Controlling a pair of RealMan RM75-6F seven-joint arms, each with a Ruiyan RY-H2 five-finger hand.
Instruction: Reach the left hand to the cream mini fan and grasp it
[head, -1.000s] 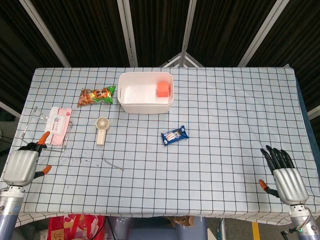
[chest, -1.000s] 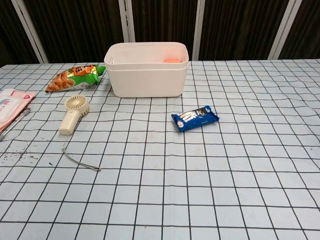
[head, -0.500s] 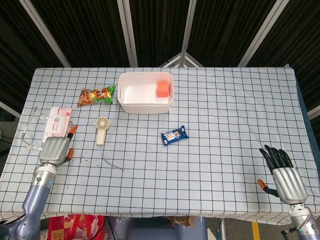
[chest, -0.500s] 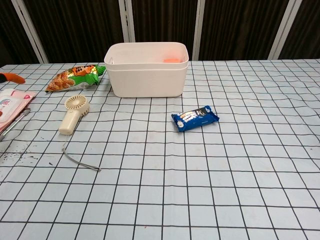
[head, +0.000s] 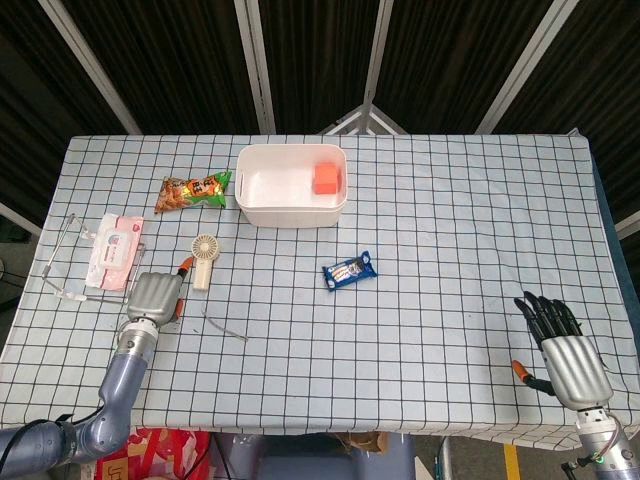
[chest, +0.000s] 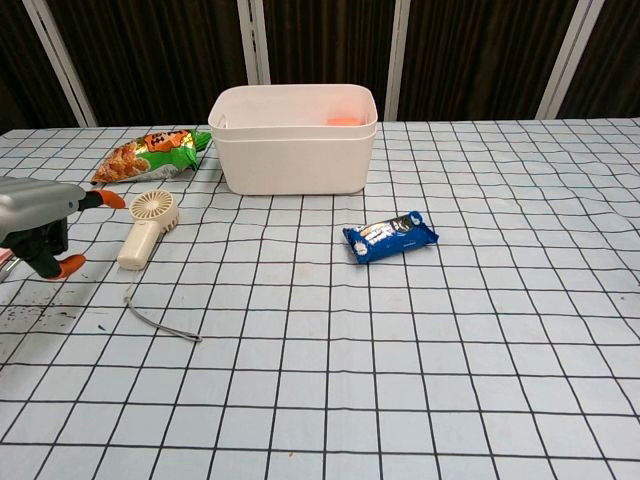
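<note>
The cream mini fan lies flat on the checked tablecloth, round head to the back, handle toward me; the chest view shows the fan at mid left. My left hand hovers just left of the fan's handle, apart from it, holding nothing; it enters the chest view as the left hand at the left edge, orange fingertips pointing at the fan. Its fingers look partly curled. My right hand stays at the table's front right corner, fingers extended, empty.
A white bin with an orange block stands behind the fan. A snack bag lies at the back left, a pink wipes pack at far left, a blue packet at centre. A thin cord trails in front of the fan.
My left hand has swept right from the table's left edge, past the wipes pack, to just beside the fan's handle. The right hand has barely moved.
</note>
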